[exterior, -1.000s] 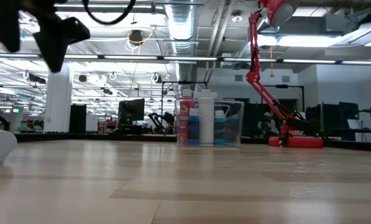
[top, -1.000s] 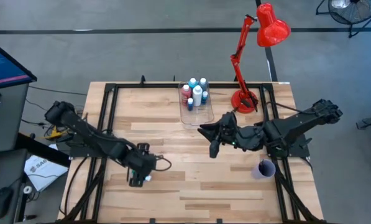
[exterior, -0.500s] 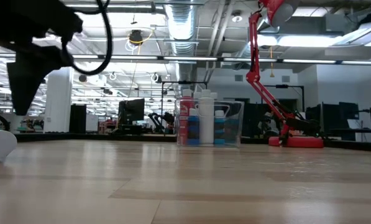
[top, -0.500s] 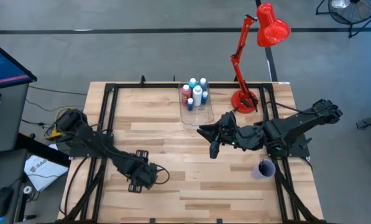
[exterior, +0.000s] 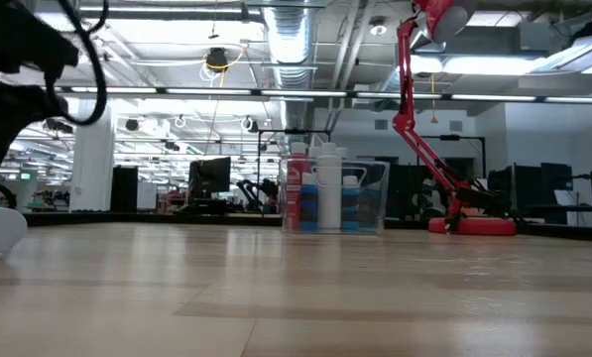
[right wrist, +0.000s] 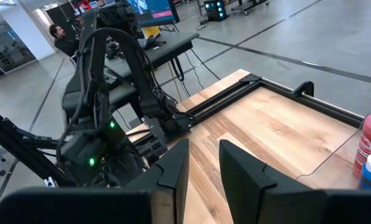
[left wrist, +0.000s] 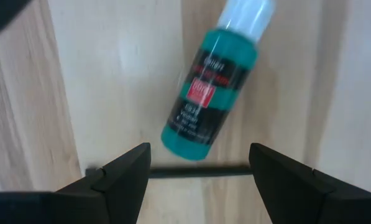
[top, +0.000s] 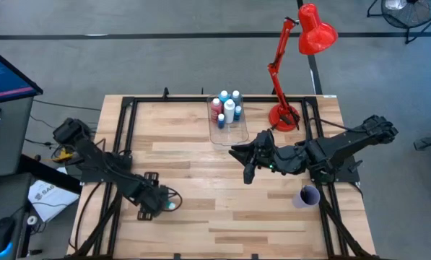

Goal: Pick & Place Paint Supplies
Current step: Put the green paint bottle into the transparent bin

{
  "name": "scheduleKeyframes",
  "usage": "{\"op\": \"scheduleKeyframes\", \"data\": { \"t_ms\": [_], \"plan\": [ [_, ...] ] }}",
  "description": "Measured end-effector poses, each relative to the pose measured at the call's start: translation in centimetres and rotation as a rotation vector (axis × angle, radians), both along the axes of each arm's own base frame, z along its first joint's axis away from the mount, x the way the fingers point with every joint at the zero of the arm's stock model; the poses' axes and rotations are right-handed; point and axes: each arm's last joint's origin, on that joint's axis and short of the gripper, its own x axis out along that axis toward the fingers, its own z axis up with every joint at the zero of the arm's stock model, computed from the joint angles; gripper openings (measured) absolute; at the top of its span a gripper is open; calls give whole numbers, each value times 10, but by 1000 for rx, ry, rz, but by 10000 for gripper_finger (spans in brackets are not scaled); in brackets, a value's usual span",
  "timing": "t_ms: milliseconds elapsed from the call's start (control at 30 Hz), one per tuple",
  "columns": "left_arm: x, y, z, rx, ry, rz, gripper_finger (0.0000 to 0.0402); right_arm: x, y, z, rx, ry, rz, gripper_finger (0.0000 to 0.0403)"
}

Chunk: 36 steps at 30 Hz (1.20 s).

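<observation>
Between the left gripper's (left wrist: 199,163) black fingers lies a small teal plastic paint bottle (left wrist: 210,101) with a pale blue cap and a dark label bearing what looks like a red patch. Beneath it, the pale striped wooden plank table (left wrist: 117,68). Beyond the right gripper (right wrist: 202,163), a red white-capped bottle (right wrist: 369,138).

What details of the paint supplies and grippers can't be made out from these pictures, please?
- Teal plastic paint bottle, left wrist view: label blurred, cap tip cut off by the edge.
- Left gripper, high view: hides that bottle almost entirely.
- Bottles in the clear plastic box, high view: too small to read.
- Paintbrushes: none discernible.
</observation>
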Motion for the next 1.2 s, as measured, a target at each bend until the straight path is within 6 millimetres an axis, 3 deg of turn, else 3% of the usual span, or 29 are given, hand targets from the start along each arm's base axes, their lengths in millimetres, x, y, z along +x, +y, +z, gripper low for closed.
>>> {"op": "scheduleKeyframes", "data": {
  "t_ms": [133,267,567,1200],
  "plan": [
    [-1,1,8,-56,-89,-11,269,0,-1,0,0,0,-4,82],
    [-1,1,2,-91,-149,-66,269,0,-1,0,0,0,-5,82],
    [-8,6,-17,-77,-128,-73,269,0,-1,0,0,0,-4,82],
    [-3,4,-17,-76,-197,-44,269,0,-1,0,0,0,-4,82]
  ]
}}
